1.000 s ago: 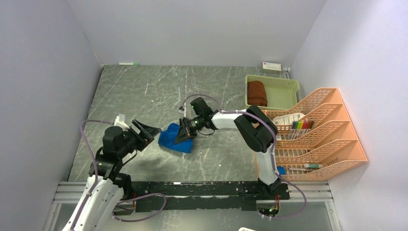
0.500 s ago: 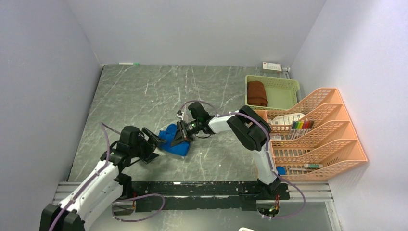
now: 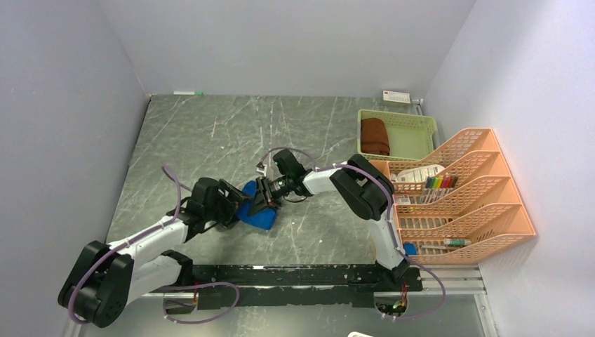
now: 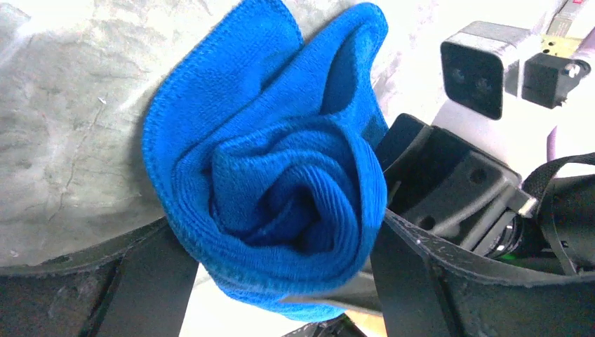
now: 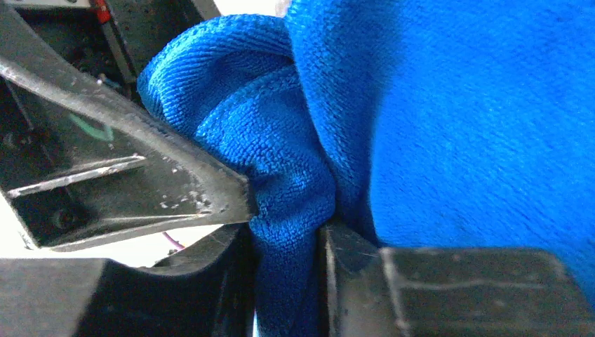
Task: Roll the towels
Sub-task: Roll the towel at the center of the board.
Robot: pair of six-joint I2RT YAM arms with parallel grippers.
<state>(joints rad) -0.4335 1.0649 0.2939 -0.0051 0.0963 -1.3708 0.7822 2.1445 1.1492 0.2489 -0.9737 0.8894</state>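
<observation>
Pinching, right claw: my right claw [image 5: 288, 253] is narrowed down on a fold of the blue towel [image 4: 273, 175], and the cloth is squeezed between both of its fingers [image 5: 210, 295].
Left claw: my left claw [image 4: 281, 288] is spread wide, with one finger on each side of the end of the roll. The cloth touches both fingers, but I cannot tell whether they press on it.
Blue towel: it lies on the counter [image 3: 210, 133], about midway between the left and right edges and nearer the near edge than the far one. It is wound into a loose roll. The spiral of layers faces my left wrist camera, and one flap lies out on the stone.
Claws together: they meet at the towel from opposite sides, the left from the left-edge side and the right from the right-edge side. Both touch the same bundle.
Brown towel: the brown towel [image 3: 375, 135] sits as a compact bundle in the left part of the green basket [image 3: 415, 138], at the far right corner, well apart from both claws.
Orange rack: the orange rack [image 3: 484, 203] stands along the right edge, just on the near side of the basket.
</observation>
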